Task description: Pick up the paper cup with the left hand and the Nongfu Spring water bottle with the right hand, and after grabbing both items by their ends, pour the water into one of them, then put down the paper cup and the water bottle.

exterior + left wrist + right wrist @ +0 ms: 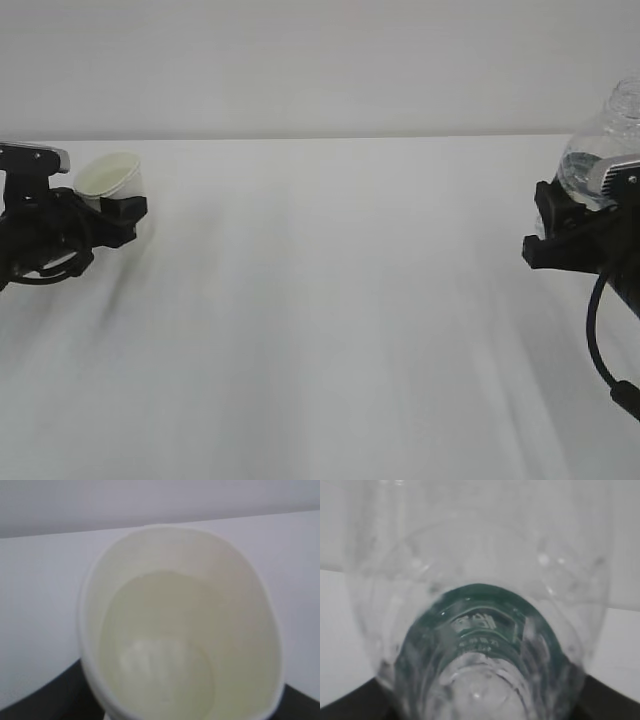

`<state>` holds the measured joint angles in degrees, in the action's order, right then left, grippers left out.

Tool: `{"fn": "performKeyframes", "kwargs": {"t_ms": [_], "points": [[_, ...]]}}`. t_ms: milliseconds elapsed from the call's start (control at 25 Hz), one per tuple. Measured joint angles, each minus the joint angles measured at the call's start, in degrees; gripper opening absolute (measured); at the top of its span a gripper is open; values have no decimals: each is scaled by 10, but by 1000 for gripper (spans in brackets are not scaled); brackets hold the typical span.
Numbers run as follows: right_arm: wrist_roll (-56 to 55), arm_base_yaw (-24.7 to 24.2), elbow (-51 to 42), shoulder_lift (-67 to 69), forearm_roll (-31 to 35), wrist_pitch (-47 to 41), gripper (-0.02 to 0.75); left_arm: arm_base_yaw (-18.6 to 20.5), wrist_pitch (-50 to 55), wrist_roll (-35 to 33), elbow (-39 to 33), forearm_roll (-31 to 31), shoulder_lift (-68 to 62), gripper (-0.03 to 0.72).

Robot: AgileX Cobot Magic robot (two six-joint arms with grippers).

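At the far left my left gripper (116, 206) is shut on the white paper cup (110, 178). The cup tilts, so its cream inside shows. In the left wrist view the paper cup (180, 625) fills the frame, mouth toward the camera, with a dark finger (45, 700) at its lower left. At the right edge my right gripper (566, 226) is shut on the lower part of the clear Nongfu Spring water bottle (605, 140). Water (580, 175) shows in the bottle, whose top runs out of frame. The bottle (480, 605) fills the right wrist view, its green label (480, 597) seen through it.
A white table (330, 320) runs between the two arms, and a pale wall stands behind it. A black cable (600, 340) hangs from the right arm near the right edge.
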<state>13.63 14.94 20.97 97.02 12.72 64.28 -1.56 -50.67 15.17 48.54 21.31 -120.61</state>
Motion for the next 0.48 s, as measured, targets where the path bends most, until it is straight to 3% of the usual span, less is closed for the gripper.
{"fn": "performKeyframes", "kwargs": {"t_ms": [480], "points": [[-2, 0, 0, 0, -7, 0, 431, 28, -44, -18, 1, -40, -37, 446]]}}
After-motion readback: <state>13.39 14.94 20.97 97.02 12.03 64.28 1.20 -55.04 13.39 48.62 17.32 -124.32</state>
